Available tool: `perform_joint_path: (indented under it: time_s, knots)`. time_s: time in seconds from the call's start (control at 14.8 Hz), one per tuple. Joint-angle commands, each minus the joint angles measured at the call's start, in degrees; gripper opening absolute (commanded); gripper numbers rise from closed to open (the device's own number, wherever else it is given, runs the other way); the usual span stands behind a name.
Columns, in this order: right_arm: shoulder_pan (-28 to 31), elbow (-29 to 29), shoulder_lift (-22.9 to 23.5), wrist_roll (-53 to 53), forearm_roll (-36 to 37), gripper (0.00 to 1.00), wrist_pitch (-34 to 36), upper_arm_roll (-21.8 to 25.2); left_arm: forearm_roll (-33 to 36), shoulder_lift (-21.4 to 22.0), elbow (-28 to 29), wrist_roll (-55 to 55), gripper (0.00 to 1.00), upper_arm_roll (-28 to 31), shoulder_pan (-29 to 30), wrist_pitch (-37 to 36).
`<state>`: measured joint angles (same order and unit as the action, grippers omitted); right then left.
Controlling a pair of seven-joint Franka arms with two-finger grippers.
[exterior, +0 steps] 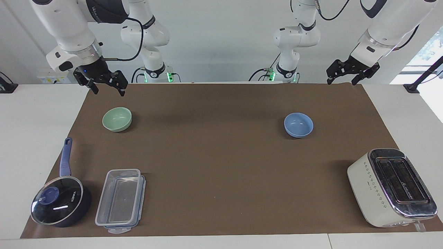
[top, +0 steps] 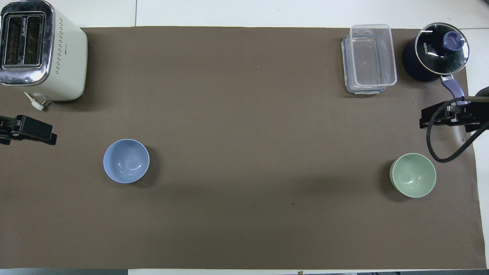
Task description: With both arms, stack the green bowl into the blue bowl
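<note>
The green bowl (exterior: 117, 119) (top: 413, 175) stands upright and empty on the brown mat toward the right arm's end. The blue bowl (exterior: 298, 125) (top: 126, 160) stands upright and empty toward the left arm's end, well apart from it. My right gripper (exterior: 107, 90) (top: 439, 116) hangs in the air above the mat's edge close to the green bowl, open and empty. My left gripper (exterior: 342, 81) (top: 38, 133) hangs in the air above the mat's edge at its own end, open and empty, some way from the blue bowl.
A white toaster (exterior: 391, 188) (top: 42, 53) stands farther out at the left arm's end. A dark-blue lidded saucepan (exterior: 60, 200) (top: 435, 53) and a clear plastic container (exterior: 121, 200) (top: 368, 59) sit farther out at the right arm's end. The brown mat (exterior: 221, 166) covers the table.
</note>
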<state>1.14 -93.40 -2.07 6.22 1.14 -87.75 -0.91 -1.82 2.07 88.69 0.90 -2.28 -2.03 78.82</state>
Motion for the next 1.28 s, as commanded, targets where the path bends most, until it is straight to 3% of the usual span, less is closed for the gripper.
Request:
perform_joint_path:
  time_s: [0.0, 0.74, 1.01, 1.22]
  knots:
    - [0.4, 0.3, 0.0, 0.3, 0.8, 1.0, 0.4, -0.1, 1.3, 0.7, 0.3, -0.3, 1.0, 0.3, -0.5, 0.4]
    - [0.4, -1.1, -0.7, 0.2, 0.8, 1.0, 0.0, -0.1, 1.1, 2.1, 2.2, -0.4, 1.0, 0.7, 1.1, 1.2]
    - [4.2, -7.0, -3.4, -4.8, 0.0, 1.0, -2.1, 0.0, 1.2, 3.0, 6.0, -0.5, 1.0, 0.7, 1.2, 7.1]
    - [8.5, -16.6, -7.4, -12.0, -0.1, 1.0, -8.4, 0.0, 1.2, 2.2, 9.5, -0.5, 1.0, 0.7, 0.6, 11.0]
